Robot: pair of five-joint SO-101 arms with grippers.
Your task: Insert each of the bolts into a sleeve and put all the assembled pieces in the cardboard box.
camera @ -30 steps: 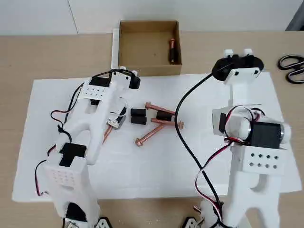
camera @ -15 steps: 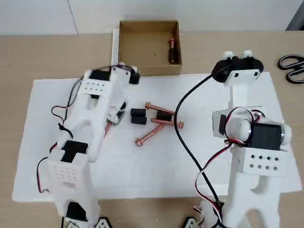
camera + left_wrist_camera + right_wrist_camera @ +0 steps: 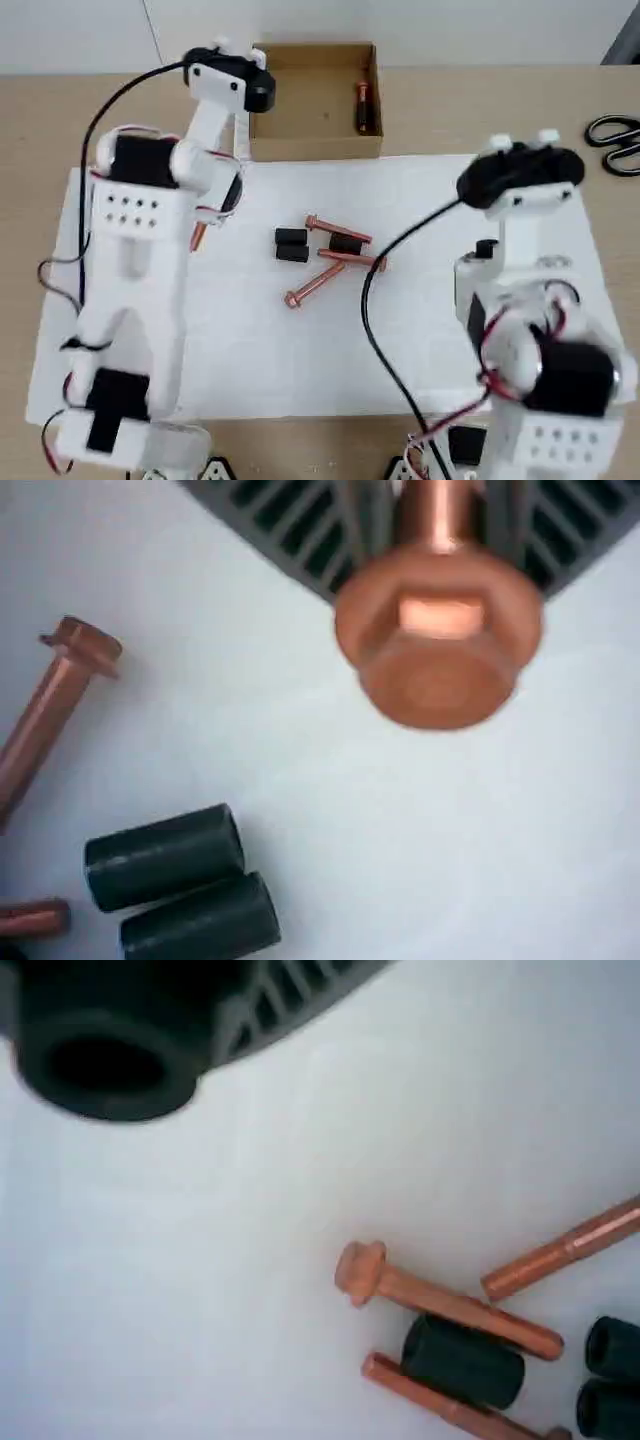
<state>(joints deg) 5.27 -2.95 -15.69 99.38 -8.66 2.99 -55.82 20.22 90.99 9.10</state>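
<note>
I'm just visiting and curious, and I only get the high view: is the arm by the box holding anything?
Observer: Yes. The left wrist view shows the left gripper shut on a bolt, seen head-on.
Operator: And the other arm?
Observer: The right gripper holds a sleeve, as its own wrist view shows.
Operator: Is anything inside that sleeve?
Observer: No, its open end looks dark and empty.
</note>
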